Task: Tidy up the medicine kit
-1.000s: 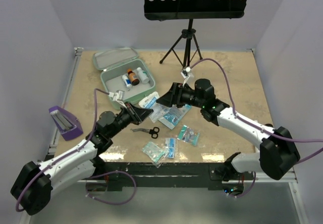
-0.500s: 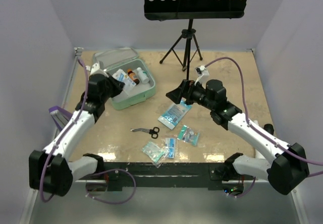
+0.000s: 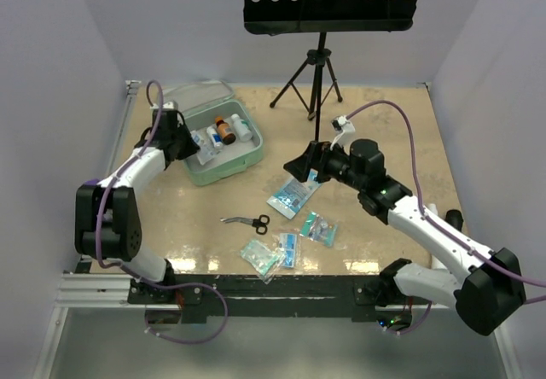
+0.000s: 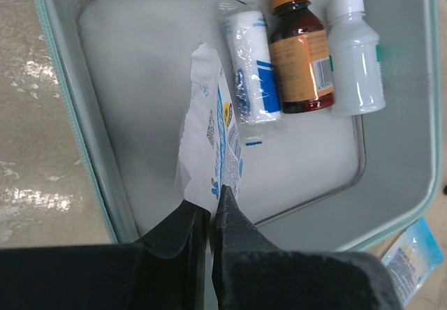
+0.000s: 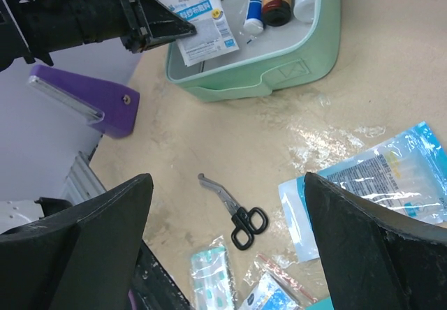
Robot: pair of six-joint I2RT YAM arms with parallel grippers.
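Top view high, wide; left wrist close over the medicine kit [image 4: 133,65] — right wrist farther back, same kit.

The jaws are pinched together on the near edge of a white and blue sachet [image 4: 209,149], which stands edge-on over the grey floor of the open medicine kit [image 4: 133,79]. Ahead and right of the jaws, a wrapped gauze roll [image 4: 251,65], a brown bottle [image 4: 300,52] with an orange cap and a white bottle [image 4: 356,55] lie side by side. Far right of the jaws, outside the tin, a blue packet [image 4: 412,254] lies on the counter [image 4: 28,149].
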